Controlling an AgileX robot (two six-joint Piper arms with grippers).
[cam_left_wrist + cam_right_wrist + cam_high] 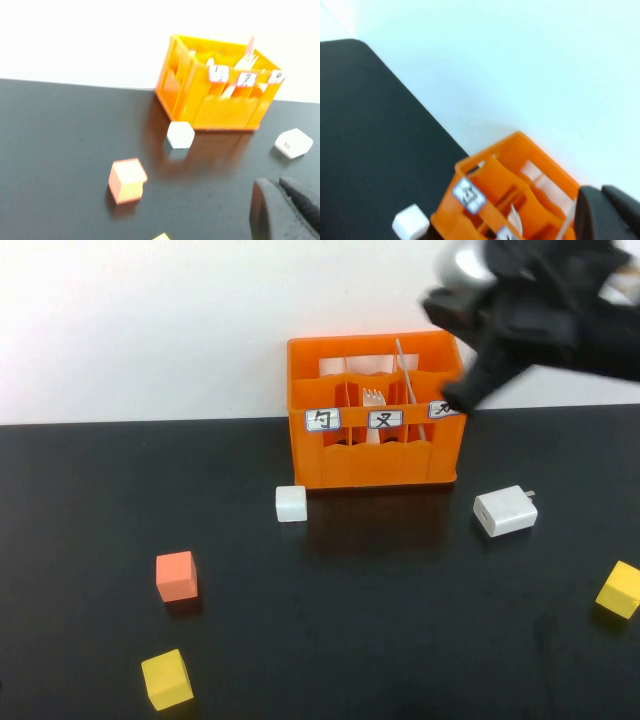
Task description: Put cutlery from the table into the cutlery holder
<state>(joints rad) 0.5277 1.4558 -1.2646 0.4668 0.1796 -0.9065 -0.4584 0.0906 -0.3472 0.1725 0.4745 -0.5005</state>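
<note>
The orange cutlery holder (375,462) stands at the back middle of the black table (380,630). The white fork (374,400) stands in its middle compartment. The white knife (407,375) leans upright in the right compartment. My right gripper (462,397) hovers at the holder's top right corner, blurred, apart from the knife. In the right wrist view the right gripper (600,192) looks shut and empty, with the knife (565,222) beside it and the holder (495,185) below. My left gripper (277,184) is out of the high view, shut and empty, high over the table in front of the holder (220,105).
A white cube (291,503) sits just in front of the holder's left corner. A white charger block (505,511) lies to the front right. An orange cube (176,576) and a yellow cube (166,679) sit front left. Another yellow cube (620,589) sits at the right edge.
</note>
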